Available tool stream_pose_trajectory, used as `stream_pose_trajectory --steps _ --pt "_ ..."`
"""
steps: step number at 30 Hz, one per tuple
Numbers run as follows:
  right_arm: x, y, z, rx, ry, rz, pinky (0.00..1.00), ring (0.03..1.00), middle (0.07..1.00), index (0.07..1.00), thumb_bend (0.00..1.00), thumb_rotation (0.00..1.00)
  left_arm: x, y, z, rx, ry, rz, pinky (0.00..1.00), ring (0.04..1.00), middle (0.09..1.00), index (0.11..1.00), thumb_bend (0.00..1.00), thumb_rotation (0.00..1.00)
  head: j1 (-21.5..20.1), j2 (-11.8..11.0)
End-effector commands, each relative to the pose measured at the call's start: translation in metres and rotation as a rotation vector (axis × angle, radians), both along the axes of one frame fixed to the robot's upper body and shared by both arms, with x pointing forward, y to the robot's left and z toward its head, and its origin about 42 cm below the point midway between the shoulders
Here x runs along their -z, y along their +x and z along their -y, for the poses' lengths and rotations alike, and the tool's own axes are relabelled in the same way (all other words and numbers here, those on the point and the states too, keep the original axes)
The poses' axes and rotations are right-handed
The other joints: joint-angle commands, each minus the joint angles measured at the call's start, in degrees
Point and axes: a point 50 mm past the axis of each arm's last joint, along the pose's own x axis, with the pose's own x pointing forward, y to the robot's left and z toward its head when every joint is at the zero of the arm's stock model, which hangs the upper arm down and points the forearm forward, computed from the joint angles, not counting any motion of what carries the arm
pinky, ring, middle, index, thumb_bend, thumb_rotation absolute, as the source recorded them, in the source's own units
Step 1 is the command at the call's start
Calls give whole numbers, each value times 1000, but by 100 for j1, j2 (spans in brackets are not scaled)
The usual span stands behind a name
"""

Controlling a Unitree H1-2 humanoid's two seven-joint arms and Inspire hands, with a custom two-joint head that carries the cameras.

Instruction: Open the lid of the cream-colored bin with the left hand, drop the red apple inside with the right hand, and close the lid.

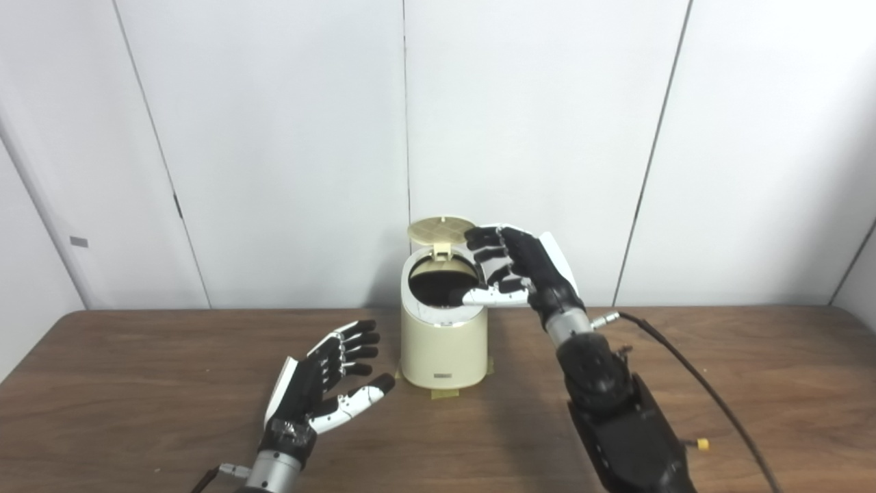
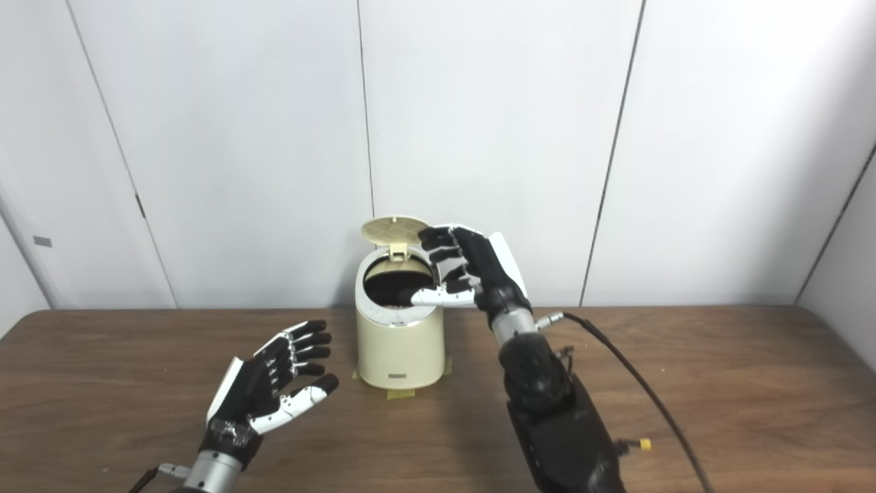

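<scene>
Both are empty: left robot hand point(image 1: 321, 387) spread low, right robot hand point(image 1: 520, 267) partly closed over the bin's opening; lid point(image 1: 441, 231) up, no apple visible, probably dropped; closing remains.

A small cream-coloured cylindrical plastic bin point(image 1: 443, 346) stands upright on a dark wooden table, toward its far edge and near the white panelled wall, with yellow tape showing at its base. Its round, ribbed, tan-cream lid point(image 1: 441, 231) is flipped up on the rear hinge, exposing a dark circular opening. No apple is visible.
</scene>
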Motion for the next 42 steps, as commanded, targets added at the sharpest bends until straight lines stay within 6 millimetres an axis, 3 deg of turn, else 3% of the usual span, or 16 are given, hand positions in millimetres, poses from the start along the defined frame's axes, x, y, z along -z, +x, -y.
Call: stream_pose_trajectory --steps 1,4,7,11,16,24,29,35,40,42 --pt "-34 -6 2 -32 131 154 473 571 623 651 852 85 -24 8 2 9 3 86 692 761 784 817 757 288 17 14" --pt "-24 -16 24 -42 257 143 465 563 625 661 834 85 -25 7 1 7 -9 84 691 759 781 817 760 283 28 15" --pt "-10 -24 44 -26 276 127 506 580 646 683 823 105 -26 7 0 7 -16 83 695 760 781 817 759 278 40 17" --pt "16 -38 72 -49 277 87 557 621 695 736 868 204 -27 5 0 8 -19 87 689 757 781 816 748 263 56 24" --pt "39 -56 89 -112 292 37 590 671 773 796 907 256 -29 3 -1 10 -18 97 678 753 783 820 744 256 100 46" --pt "63 -78 92 -101 313 -1 592 682 805 815 912 229 -48 10 -3 4 11 148 678 764 807 848 746 269 170 99" --pt "66 -79 90 -87 336 -3 603 686 802 814 916 220 -82 29 -2 19 72 218 662 770 823 861 748 304 183 102" --pt "64 -81 85 -86 333 -4 589 682 798 807 902 216 -131 62 3 56 150 279 774 910 927 902 821 368 133 95" --pt "64 -82 82 -92 334 0 579 689 798 808 876 212 -170 89 17 61 241 309 830 915 932 908 852 342 105 94" --pt "64 -82 82 -91 340 0 569 678 793 803 872 203 -180 98 23 58 302 327 838 925 929 913 887 394 102 95"
